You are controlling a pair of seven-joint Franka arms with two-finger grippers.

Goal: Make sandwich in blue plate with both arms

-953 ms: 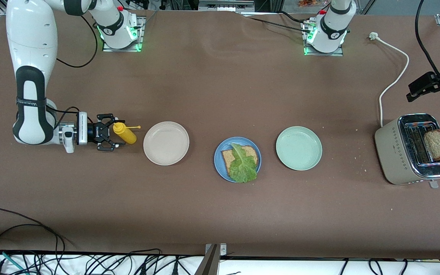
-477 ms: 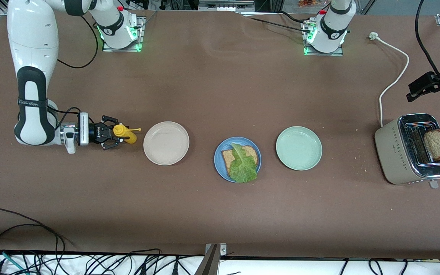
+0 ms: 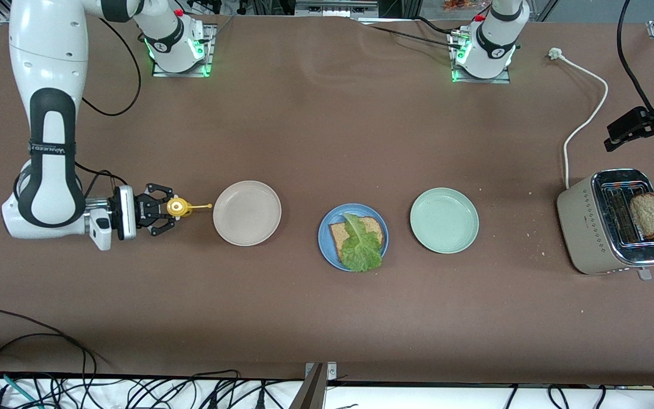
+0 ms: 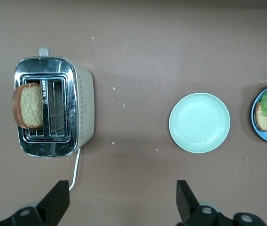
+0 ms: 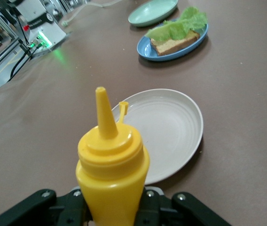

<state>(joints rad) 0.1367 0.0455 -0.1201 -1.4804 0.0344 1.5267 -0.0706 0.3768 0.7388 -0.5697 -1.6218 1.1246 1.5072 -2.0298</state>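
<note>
Right end effector (image 3: 163, 208) is clamped on the yellow mustard squeeze bottle (image 5: 111, 167), bottle upright, at the right arm's end of the bench (image 3: 315, 136), beside the beige plate (image 3: 247, 213). Blue plate (image 3: 327, 244) sits mid-bench between the beige and pale green plate (image 3: 444, 220), carrying one bread slice (image 3: 339, 233) topped with a lettuce leaf (image 3: 361, 245). Left end effector (image 4: 124, 205) waits with fingers spread wide, holding nothing, above the bench near the toaster (image 4: 84, 108), where a second bread slice (image 4: 28, 106) stands in a slot.
</note>
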